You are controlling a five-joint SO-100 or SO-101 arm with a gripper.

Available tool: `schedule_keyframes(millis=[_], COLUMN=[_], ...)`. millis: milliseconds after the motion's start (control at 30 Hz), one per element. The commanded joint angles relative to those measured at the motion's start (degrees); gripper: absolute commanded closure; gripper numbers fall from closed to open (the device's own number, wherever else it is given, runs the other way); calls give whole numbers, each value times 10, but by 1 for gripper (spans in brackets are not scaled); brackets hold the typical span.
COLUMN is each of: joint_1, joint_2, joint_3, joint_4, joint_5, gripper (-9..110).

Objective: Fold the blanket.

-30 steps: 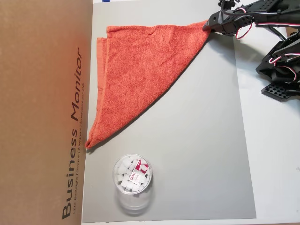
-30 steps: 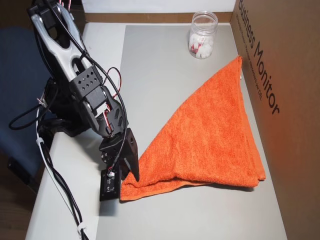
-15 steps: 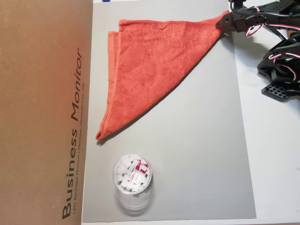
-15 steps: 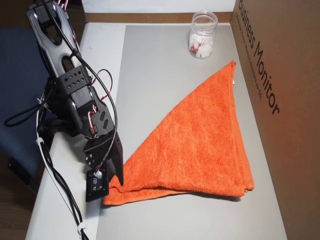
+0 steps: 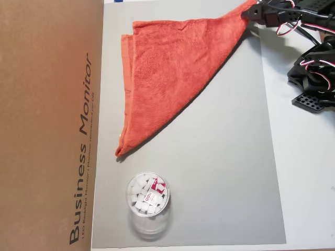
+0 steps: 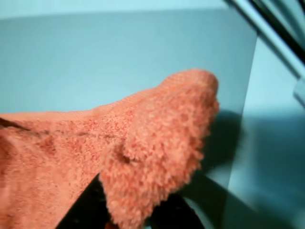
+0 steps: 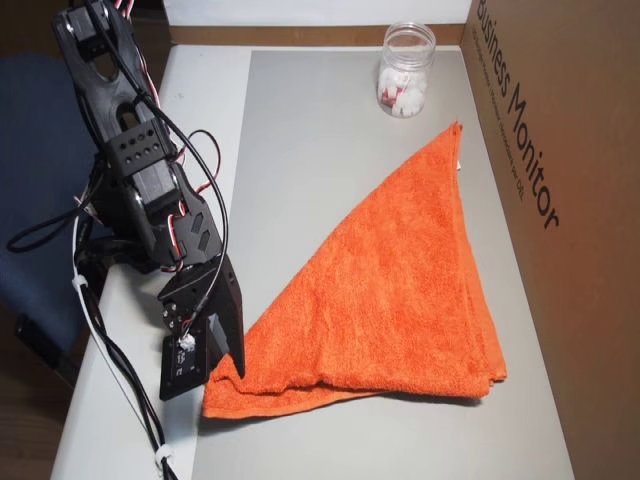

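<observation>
— At the mat's edge nearest the arm, where did the claw sit against the blanket?

— Right on one corner of it. In an overhead view that corner was pinched and drawn out to a point, and the wrist view showed a wad of orange terry bunched between the dark jaws. So the claw was clenched on the blanket, not released.

— And the rest of the cloth?

— It lay on the grey mat on the counter, already doubled into a triangle. From the claw it spread away across the mat toward the cardboard box. The long slanted edge ran from the held corner out to the far tip, which lay near the clear jar but apart from it.

— So which way would a next fold have to go?

— My judgement: the whole body of the cloth lay on the box side of the claw, so the held corner would have to be carried over it toward the stacked corner near the box, or toward the far tip. Pulling away from the box would only drag the triangle off the mat.

— Any risk?

— The grip looked shallow, only on the corner; it could have slipped.
</observation>
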Motion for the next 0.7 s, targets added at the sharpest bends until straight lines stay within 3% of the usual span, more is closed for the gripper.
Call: schedule_keyframes(millis=[0, 300, 667], joint_1=[-4, -101, -223], joint_2=[16, 16, 16], joint_3=[-50, -127, -200], joint_4=[2, 2, -6], joint_5=[28, 140, 170], gripper=[102, 102, 102])
